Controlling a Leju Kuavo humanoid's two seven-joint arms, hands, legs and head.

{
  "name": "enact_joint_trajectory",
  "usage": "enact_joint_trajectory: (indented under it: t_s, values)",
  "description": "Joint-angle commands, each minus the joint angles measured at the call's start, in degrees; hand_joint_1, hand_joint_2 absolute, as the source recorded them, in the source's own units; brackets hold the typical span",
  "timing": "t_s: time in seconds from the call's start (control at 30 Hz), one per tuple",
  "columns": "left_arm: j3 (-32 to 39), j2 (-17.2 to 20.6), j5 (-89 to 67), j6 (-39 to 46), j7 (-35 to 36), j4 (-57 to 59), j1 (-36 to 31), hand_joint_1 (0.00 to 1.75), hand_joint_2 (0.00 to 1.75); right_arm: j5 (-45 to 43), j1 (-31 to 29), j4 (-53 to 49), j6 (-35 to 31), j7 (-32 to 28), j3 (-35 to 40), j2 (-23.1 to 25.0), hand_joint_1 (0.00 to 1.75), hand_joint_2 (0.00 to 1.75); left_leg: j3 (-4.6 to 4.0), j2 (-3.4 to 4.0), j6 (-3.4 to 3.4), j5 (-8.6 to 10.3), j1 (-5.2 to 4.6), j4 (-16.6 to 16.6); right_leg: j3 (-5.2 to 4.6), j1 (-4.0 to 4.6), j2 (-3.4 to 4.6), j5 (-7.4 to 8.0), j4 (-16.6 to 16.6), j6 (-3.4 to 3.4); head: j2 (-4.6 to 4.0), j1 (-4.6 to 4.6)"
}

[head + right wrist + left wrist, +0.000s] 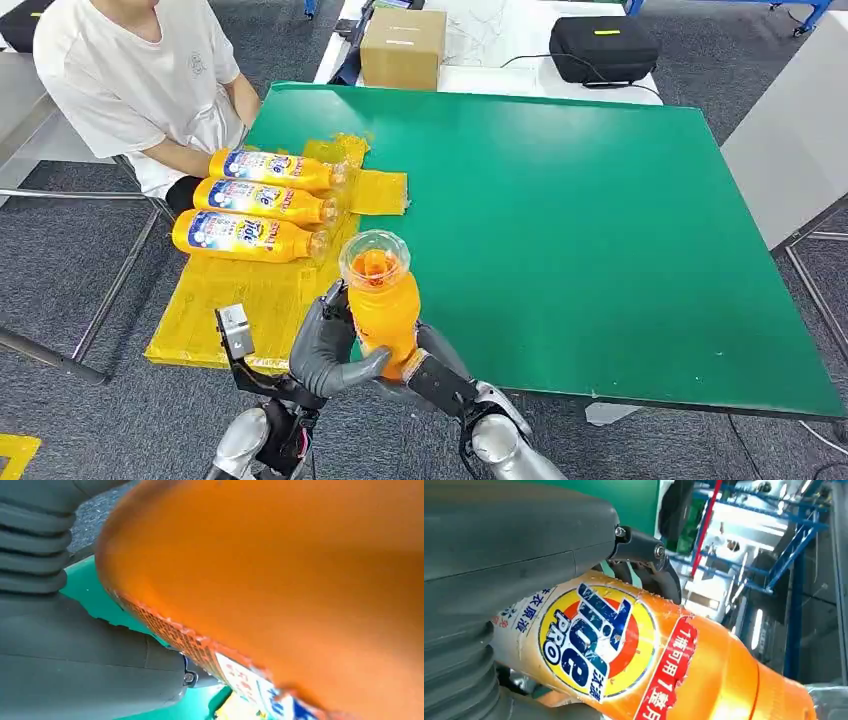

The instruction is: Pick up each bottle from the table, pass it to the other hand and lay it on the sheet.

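An orange detergent bottle (383, 305) with a clear cap stands upright in the air over the table's near edge. My left hand (325, 350) wraps its lower body from the left, and my right hand (428, 365) holds it from the right and below. Up close, the bottle's label (589, 640) lies against my left hand (499, 555). The bottle's orange body (280, 570) sits over the thumb of my right hand (65, 655). Three like bottles (262, 199) lie side by side on the yellow sheet (240, 300) at the table's left.
The green table (600, 230) spreads to the right of the sheet. A person in a white shirt (130, 80) sits at the far left, an arm close to the lying bottles. A cardboard box (402, 47) and a black case (603, 47) stand beyond the table.
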Motion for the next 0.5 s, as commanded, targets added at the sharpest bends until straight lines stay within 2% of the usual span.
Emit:
enact_joint_trajectory:
  t_s: [0.03, 0.17, 0.5]
  values:
    - [6.19, 1.57, -1.64, 6.34, -1.01, 4.52, -4.61, 1.75, 1.75, -0.37, -1.82, -2.21, -1.53, -1.25, -3.06, -1.06, 0.00, 0.00, 0.16, 0.06, -0.07, -0.02, 0.01, -0.05, 0.12, 0.02, 0.05, -0.02, -0.02, -0.09, 0.00, 0.00]
    - [7.22, 2.35, -6.21, 9.94, -3.34, 3.84, -5.43, 1.75, 1.75, -0.53, -1.44, -2.28, -2.60, -2.03, -4.17, -1.26, 0.00, 0.00, 0.22, 0.05, -0.10, -0.05, 0.05, -0.04, 0.18, 0.05, 0.05, -0.04, -0.03, -0.12, 0.00, -0.02]
    - [7.42, 2.50, -6.44, 9.96, -3.43, 3.61, -5.43, 1.75, 1.75, -0.57, -1.41, -2.30, -2.66, -2.07, -4.47, -1.47, 0.00, 0.00, 0.22, -0.02, -0.09, -0.04, 0.05, -0.02, 0.21, 0.05, -0.04, -0.06, -0.03, -0.11, 0.00, 0.00]
